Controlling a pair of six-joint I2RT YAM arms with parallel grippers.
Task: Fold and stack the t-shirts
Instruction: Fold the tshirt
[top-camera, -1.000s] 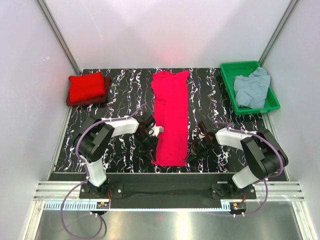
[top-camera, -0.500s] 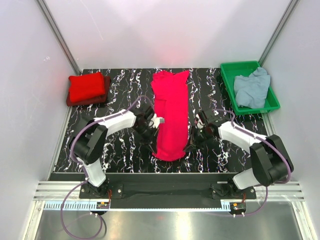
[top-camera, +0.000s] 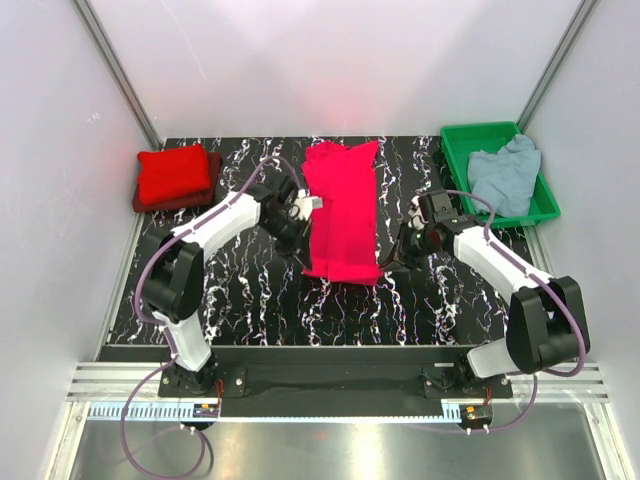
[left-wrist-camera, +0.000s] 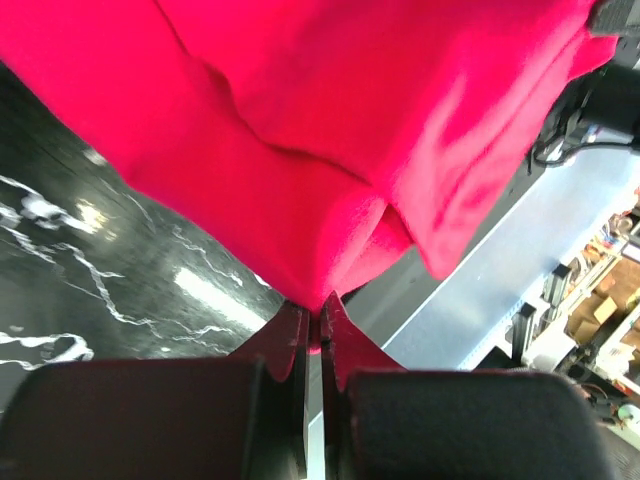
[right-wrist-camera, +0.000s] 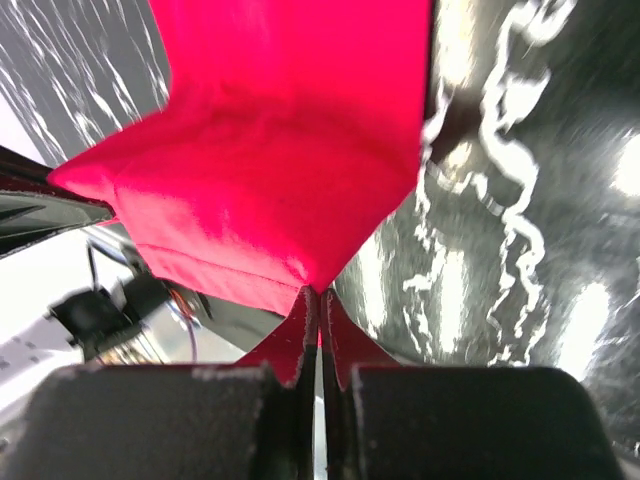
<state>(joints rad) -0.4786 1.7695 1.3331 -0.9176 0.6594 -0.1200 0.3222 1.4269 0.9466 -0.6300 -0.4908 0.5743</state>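
Observation:
A crimson t-shirt (top-camera: 342, 205), folded into a long strip, lies mid-table with its near end lifted and doubled back. My left gripper (top-camera: 302, 252) is shut on its near left corner, seen in the left wrist view (left-wrist-camera: 320, 300). My right gripper (top-camera: 392, 258) is shut on the near right corner, seen in the right wrist view (right-wrist-camera: 318, 290). Both hold the hem above the table. A stack of folded red t-shirts (top-camera: 178, 176) sits at the far left. A pale grey-blue t-shirt (top-camera: 503, 176) lies crumpled in the green tray (top-camera: 458, 180).
The black marbled table top (top-camera: 250, 300) ends at a metal rail at the near edge. White walls close in on the left, back and right. The green tray stands at the far right corner.
Both grippers have carried the shirt's near hem up and away from the near edge toward the middle, doubling the near end back over the shirt. The arms have stretched farther out.

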